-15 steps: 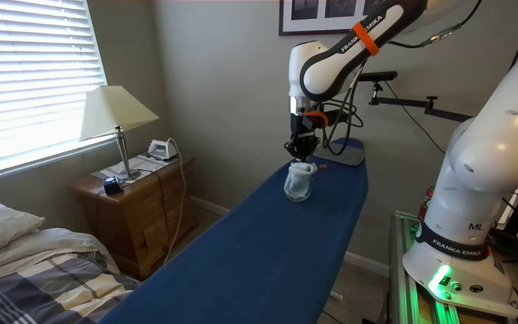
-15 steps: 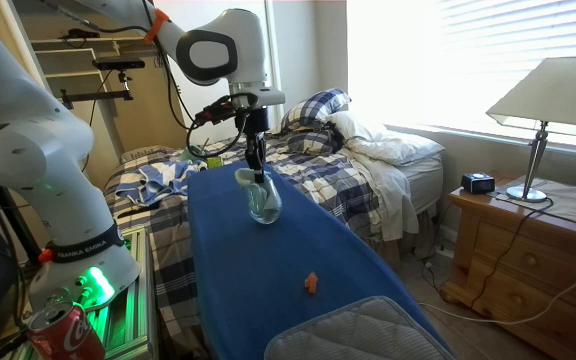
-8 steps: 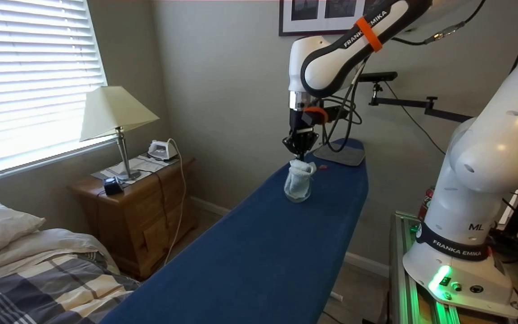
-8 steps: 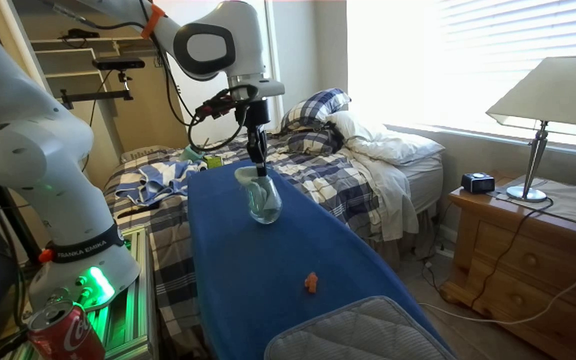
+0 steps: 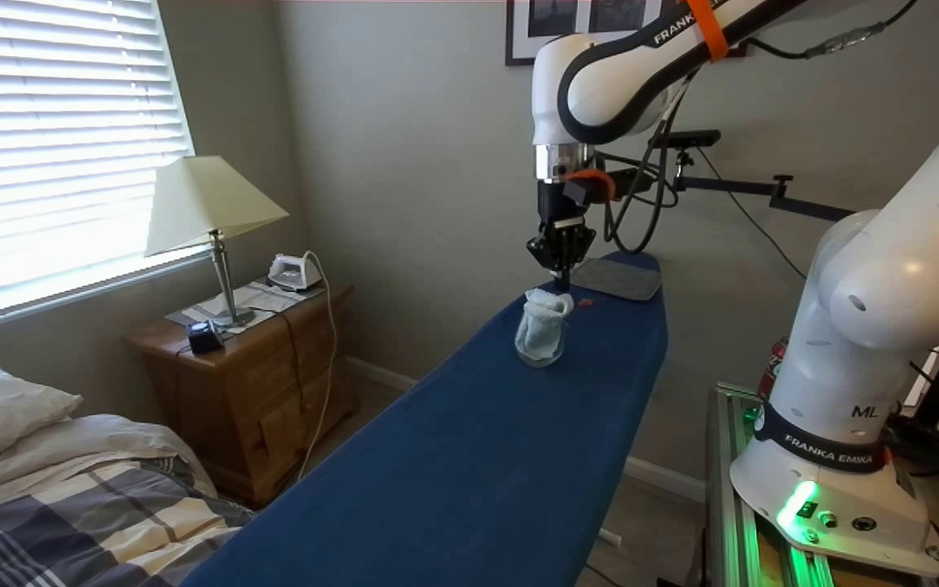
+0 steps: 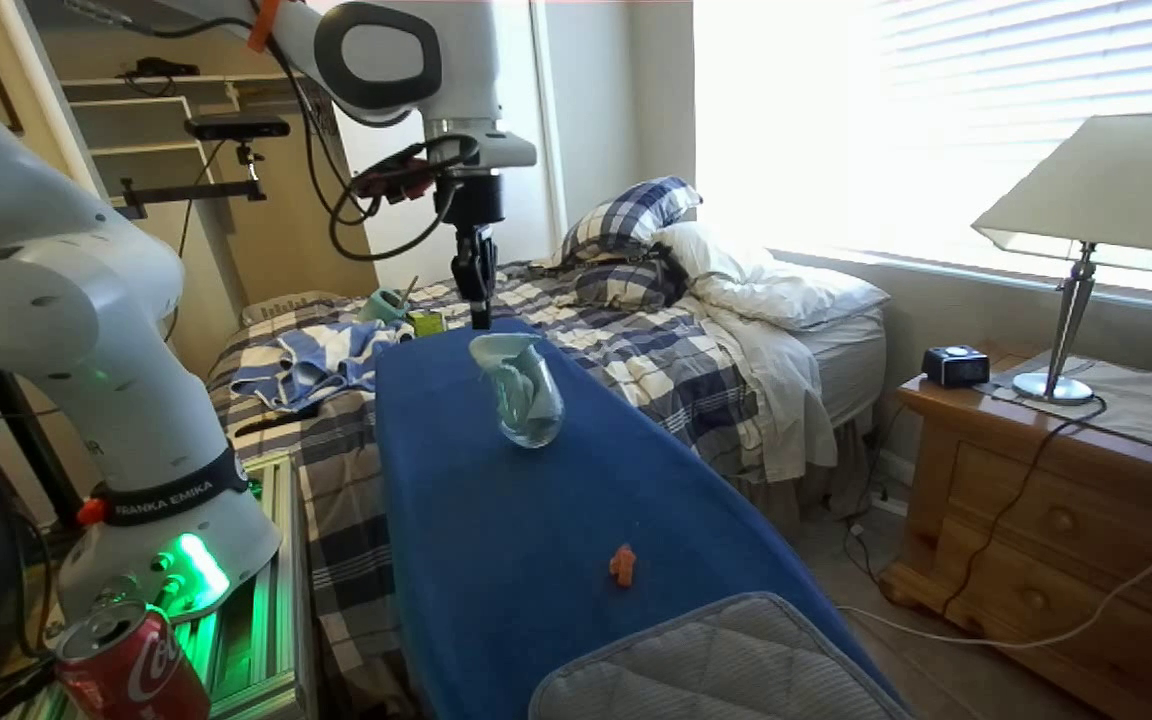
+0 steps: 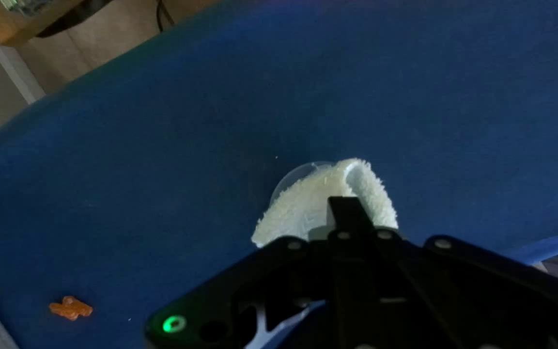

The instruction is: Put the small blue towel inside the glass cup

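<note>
In both exterior views we see the towel [image 5: 545, 326] bunched inside the glass [image 6: 536, 430], near mid-frame, its top poking out past the rim. The glass rests on the blue board [image 5: 453, 456]. We note the gripper [image 6: 481, 323] pressed together, tips just above the towel in an exterior view. Lower part of that frame: 1 orange bit [image 6: 622, 566], near the grey pad [image 6: 706, 665].

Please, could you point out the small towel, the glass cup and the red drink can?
Small towel [image 7: 305, 206], wrist view: on its fuzzy upper surface.
Glass cup [image 6: 532, 412], in an exterior view: on its clear wall.
Red drink can [image 6: 126, 665], in an exterior view: on its red body.
</note>
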Controlling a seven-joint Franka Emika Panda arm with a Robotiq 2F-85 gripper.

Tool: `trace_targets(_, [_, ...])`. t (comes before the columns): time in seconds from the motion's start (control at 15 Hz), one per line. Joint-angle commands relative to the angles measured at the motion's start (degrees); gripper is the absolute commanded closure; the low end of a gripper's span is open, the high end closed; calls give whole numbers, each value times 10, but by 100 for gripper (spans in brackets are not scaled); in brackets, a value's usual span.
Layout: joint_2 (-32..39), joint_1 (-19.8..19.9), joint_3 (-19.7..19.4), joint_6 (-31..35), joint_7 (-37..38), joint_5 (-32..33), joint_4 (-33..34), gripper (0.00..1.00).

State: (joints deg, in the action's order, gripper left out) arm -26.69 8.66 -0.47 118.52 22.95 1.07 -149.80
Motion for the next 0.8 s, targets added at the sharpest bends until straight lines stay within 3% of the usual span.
trace_targets(0.0, [-5, -2, 4, -16, 3, -11, -10, 100])
trace_targets(0.73, [64, 3, 0, 65, -1, 6, -5, 100])
